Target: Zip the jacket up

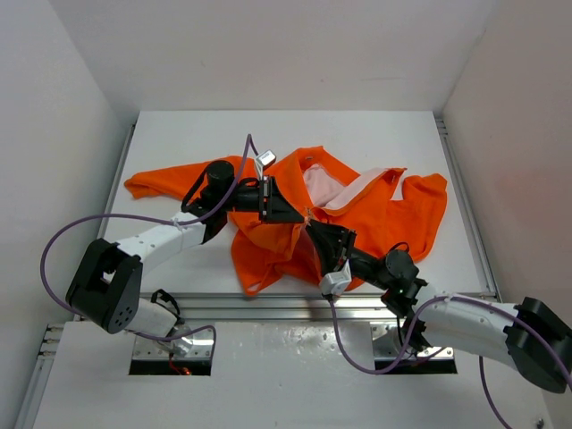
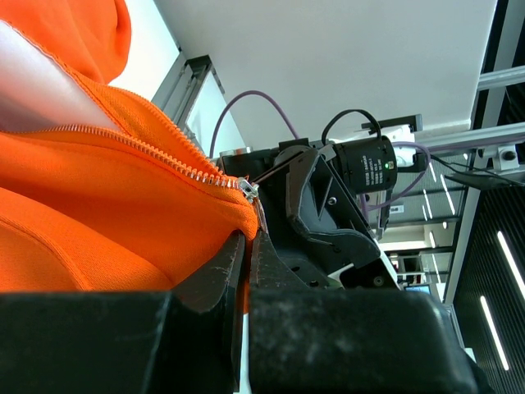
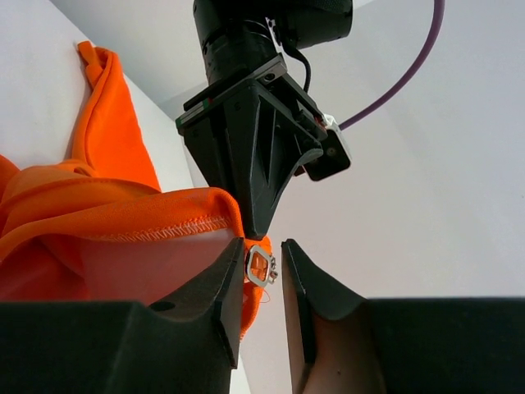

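The orange jacket [image 1: 375, 214] lies crumpled on the white table, its pale lining [image 1: 322, 188] showing at the open front. My left gripper [image 1: 295, 211] is shut on the jacket's edge just below the zipper; in the left wrist view [image 2: 248, 240] orange fabric is pinched between the jaws, and the zipper slider [image 2: 247, 190] sits right above them. My right gripper [image 1: 312, 227] faces it from below. In the right wrist view [image 3: 262, 246] its jaws stand slightly apart around the metal zipper pull [image 3: 259, 265], which rests against the left finger.
The table [image 1: 179, 134] is walled in by white panels on three sides. One sleeve [image 1: 156, 183] stretches toward the left edge. An aluminium rail [image 1: 268, 304] runs along the near edge. Purple cables [image 1: 80, 228] loop from both arms.
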